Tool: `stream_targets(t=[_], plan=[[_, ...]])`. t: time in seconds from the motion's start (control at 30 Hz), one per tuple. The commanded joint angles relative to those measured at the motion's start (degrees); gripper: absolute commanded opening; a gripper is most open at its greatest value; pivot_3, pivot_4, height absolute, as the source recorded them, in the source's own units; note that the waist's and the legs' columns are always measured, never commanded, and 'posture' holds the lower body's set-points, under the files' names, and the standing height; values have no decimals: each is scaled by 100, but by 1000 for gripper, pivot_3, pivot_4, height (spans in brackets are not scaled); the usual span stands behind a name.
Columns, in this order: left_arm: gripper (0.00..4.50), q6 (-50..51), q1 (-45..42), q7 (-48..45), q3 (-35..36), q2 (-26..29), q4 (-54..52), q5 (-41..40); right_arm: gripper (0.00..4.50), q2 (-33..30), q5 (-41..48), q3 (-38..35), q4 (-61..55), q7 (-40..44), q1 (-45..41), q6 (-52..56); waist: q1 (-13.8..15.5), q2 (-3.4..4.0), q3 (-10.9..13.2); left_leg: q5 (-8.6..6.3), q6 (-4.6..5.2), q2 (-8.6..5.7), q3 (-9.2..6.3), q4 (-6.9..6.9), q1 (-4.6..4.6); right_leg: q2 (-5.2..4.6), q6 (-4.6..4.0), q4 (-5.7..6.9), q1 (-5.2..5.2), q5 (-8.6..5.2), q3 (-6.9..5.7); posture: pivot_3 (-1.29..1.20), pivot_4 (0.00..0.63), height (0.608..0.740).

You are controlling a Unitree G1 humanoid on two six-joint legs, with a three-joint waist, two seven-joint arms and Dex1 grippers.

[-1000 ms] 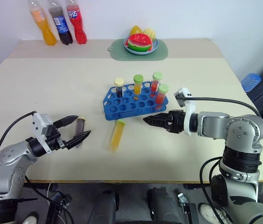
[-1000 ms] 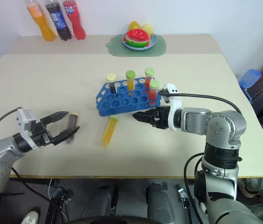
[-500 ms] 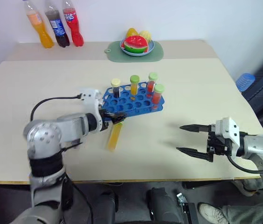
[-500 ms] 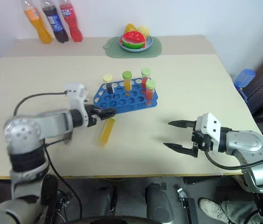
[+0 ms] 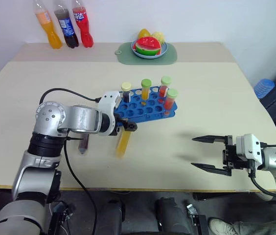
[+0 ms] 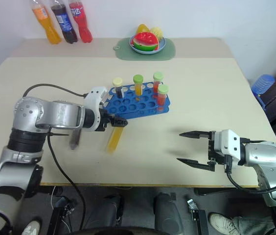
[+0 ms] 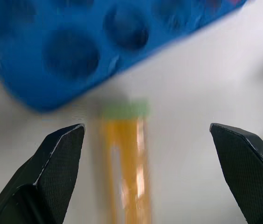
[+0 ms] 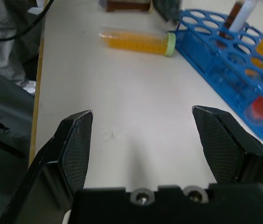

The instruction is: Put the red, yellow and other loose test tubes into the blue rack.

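Swung over from the desk's left, the left end effector (image 7: 145, 154) gapes astride the yellow tube (image 7: 124, 172), aligned lengthwise; the right end effector (image 5: 210, 154) gapes too, farther off.

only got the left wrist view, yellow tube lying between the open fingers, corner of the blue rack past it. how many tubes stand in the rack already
Observer: Four tubes stand in the blue rack, three of them toward its far side.
Operator: any other loose tube
Observer: Yes, a dark brown tube lies on the table, on the robot's left of the yellow tube.
Operator: where's the right gripper
Observer: The right gripper is open over the table's front right part, apart from the rack.
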Motion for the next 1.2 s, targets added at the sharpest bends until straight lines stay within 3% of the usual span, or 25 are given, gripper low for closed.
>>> stream_targets(t=[0.03,0.2,0.53,0.63,0.77,0.8,1.03,1.2], plan=[[4500,57,-340,-448,-232,350,37,-102,3755,120,-1,-9,-205,-193,51,-113,5,0,0,0,0,0,1,0,-1,0,0,-1,-1,0,0,0,150,740],[4500,103,-647,-313,-542,264,627,-102,3755,274,-50,138,-222,-387,-6,-128,7,0,0,0,0,-5,2,1,-2,-4,1,-6,4,-1,-2,0,150,740],[4500,1043,-1744,-1045,-1639,105,2534,-102,3755,288,11,103,-625,-668,270,-63,-17,-2,1,0,1,-4,10,-1,-4,2,1,-5,-2,-1,-4,0,150,740],[3704,970,-1712,-713,-1784,-41,2732,-102,3816,306,-27,62,-786,-749,531,-110,-13,-3,2,0,2,-5,7,0,-5,-1,2,-6,0,-2,-3,0,150,740],[1859,990,-1607,-691,-1751,-138,2864,-102,3816,307,-17,8,-863,-853,707,-104,-19,-5,2,0,1,-5,2,0,-4,0,2,-5,-1,-2,-3,0,150,740],[1424,972,-1548,-675,-1722,-147,2835,-102,3816,306,-20,13,-861,-873,711,-107,-23,-5,2,1,1,-5,3,0,-5,0,2,-5,-2,-2,-3,0,150,740],[1424,841,-922,-1368,-1368,189,1798,-102,3816,311,103,98,-724,-981,465,106,-33,-1,0,1,0,-3,3,-1,-3,-1,2,-4,-2,-2,0,0,150,740],[1424,533,326,-2893,-592,1527,-428,-102,3816,410,114,282,-483,-925,73,137,-90,-3,2,20,-35,3,8,-8,-5,1,1,-1,-14,-2,9,0,150,740]])
